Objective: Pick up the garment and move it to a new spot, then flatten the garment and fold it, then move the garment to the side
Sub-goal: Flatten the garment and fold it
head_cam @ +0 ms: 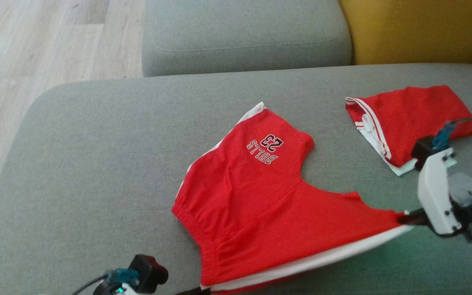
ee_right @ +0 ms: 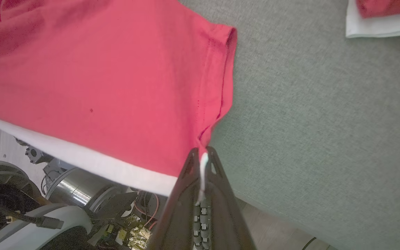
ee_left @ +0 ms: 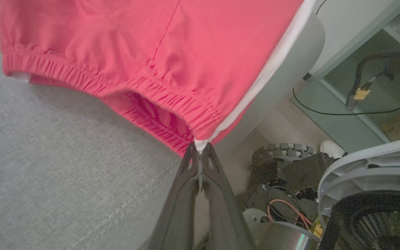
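Wood plank floor (head_cam: pixel 35 61) at far left, then wide grey fabric sofa seat cushion (head_cam: pixel 96 164) across the head view. Left gripper (ee_left: pixel 200 148) sits at the cushion's near edge, its dark fingers pressed together on the waistband corner of the red basketball shorts with white side stripe and "BULLS 23" print (head_cam: pixel 260 196), right where the stripe meets the elastic. Shorts lie mid-cushion, print upside down on the far leg, gathered waistband toward the left. Near white-striped edge is pulled in a straight line between the two grippers and looks raised off the cushion, at or just past its near edge; the rest rests on the fabric. Right gripper (ee_right: pixel 202 153) is pinched closed on the hem corner of the near leg, white stripe end caught between the fingers. Past the right wrist, a second folded red garment with white trim (head_cam: pixel 408 119) lies on the same cushion, apart from the shorts. Grey back cushion (head_cam: pixel 244 37) at top centre, mustard yellow cushion (head_cam: pixel 416 28) at top right beside it.
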Available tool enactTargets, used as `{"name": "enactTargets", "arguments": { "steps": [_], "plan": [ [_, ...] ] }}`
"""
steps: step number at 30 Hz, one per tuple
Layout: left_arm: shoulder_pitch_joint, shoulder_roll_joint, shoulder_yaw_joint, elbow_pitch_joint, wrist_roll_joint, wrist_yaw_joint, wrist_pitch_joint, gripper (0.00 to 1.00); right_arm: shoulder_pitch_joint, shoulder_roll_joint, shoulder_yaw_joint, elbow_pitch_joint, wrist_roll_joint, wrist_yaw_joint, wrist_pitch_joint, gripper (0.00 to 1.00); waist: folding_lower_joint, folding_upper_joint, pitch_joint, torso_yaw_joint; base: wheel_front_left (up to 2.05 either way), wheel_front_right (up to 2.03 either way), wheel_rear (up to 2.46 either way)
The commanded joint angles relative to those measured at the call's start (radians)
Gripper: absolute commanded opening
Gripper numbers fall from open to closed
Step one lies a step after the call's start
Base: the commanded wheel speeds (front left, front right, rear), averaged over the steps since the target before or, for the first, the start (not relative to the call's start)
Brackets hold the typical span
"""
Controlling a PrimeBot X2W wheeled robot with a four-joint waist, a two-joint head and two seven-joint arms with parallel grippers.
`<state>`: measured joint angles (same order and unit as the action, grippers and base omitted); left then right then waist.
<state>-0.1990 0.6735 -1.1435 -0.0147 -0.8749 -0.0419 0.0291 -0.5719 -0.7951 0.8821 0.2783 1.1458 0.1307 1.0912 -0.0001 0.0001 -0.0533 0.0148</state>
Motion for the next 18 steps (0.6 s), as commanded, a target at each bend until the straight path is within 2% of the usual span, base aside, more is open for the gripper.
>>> {"name": "enactTargets", "arguments": {
  "steps": [1, 9, 13, 18],
  "plan": [
    [-0.046, 0.042, 0.047, -0.041, -0.004, 0.011, -0.003, 0.00, -0.011, -0.039, -0.040, -0.030, -0.001, 0.000, 0.003, 0.00, 0.0001, -0.0001, 0.003, 0.004, 0.00, 0.00, 0.00],
    [-0.094, 0.039, 0.106, -0.112, -0.019, 0.052, -0.013, 0.00, -0.080, -0.007, -0.137, -0.097, -0.080, 0.000, 0.068, 0.00, 0.0001, -0.0001, 0.042, 0.063, 0.00, 0.00, 0.00],
    [-0.133, 0.017, 0.120, -0.114, -0.015, 0.044, -0.019, 0.00, -0.163, 0.038, -0.186, -0.084, -0.130, 0.000, 0.112, 0.00, 0.0001, -0.0001, 0.081, 0.110, 0.00, 0.00, 0.00],
    [-0.201, -0.029, 0.131, -0.084, -0.007, 0.018, -0.020, 0.00, -0.282, 0.122, -0.232, -0.013, -0.210, 0.000, 0.147, 0.00, 0.0001, -0.0001, 0.139, 0.167, 0.00, 0.00, 0.00]
  ]
}}
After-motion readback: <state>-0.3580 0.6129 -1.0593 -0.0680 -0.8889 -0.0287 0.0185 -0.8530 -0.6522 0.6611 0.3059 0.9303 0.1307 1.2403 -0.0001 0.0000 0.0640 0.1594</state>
